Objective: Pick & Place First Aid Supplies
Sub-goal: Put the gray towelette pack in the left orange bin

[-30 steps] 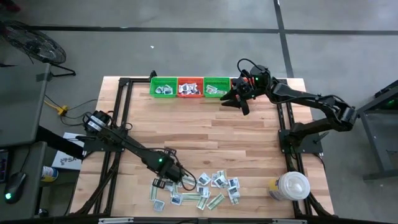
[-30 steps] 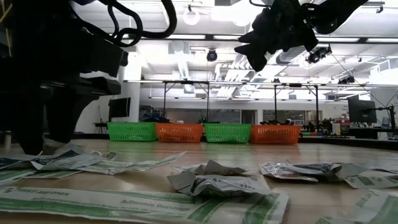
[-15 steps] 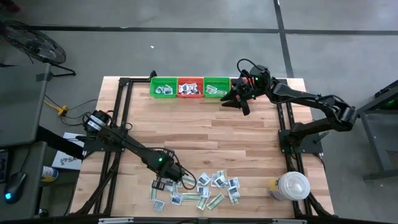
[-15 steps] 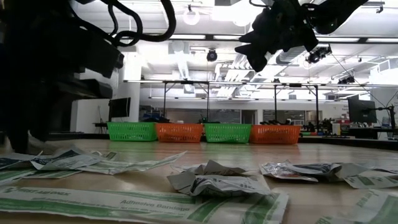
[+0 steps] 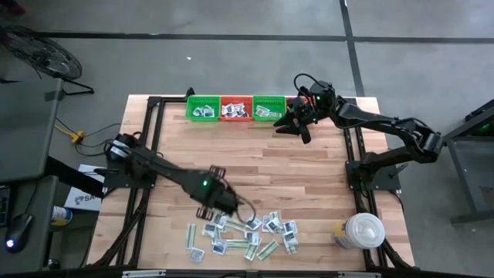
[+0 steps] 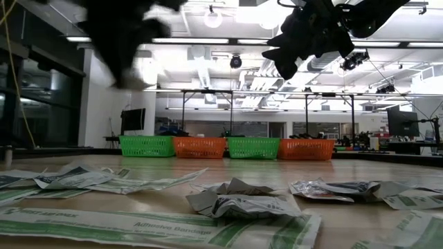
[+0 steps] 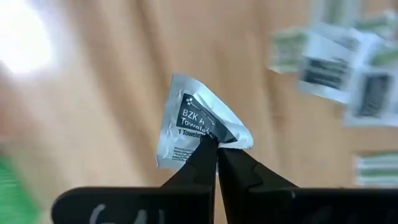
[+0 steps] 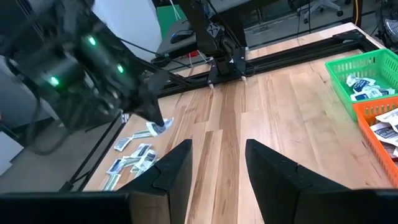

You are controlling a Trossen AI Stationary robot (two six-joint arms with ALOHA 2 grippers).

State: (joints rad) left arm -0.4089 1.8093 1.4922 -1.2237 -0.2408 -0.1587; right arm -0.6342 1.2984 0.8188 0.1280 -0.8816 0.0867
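Silver towelette packet [image 7: 198, 124] was pinched by a corner in left fingers [image 7: 216, 151], lifted above the wooden surface [image 5: 309, 174]; baskets [image 5: 236, 108] lay far across, nearer the right fingers [image 8: 216, 163], spread empty.

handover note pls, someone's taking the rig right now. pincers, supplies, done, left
Left pincer: shut on a towelette packet, lifted above the table.
Right pincer: open, empty, hovering beside the baskets.
Done: some packets lie in the green, red and second green basket at the far edge.
Left: bin the held packet, then clear the loose pile at the near edge.
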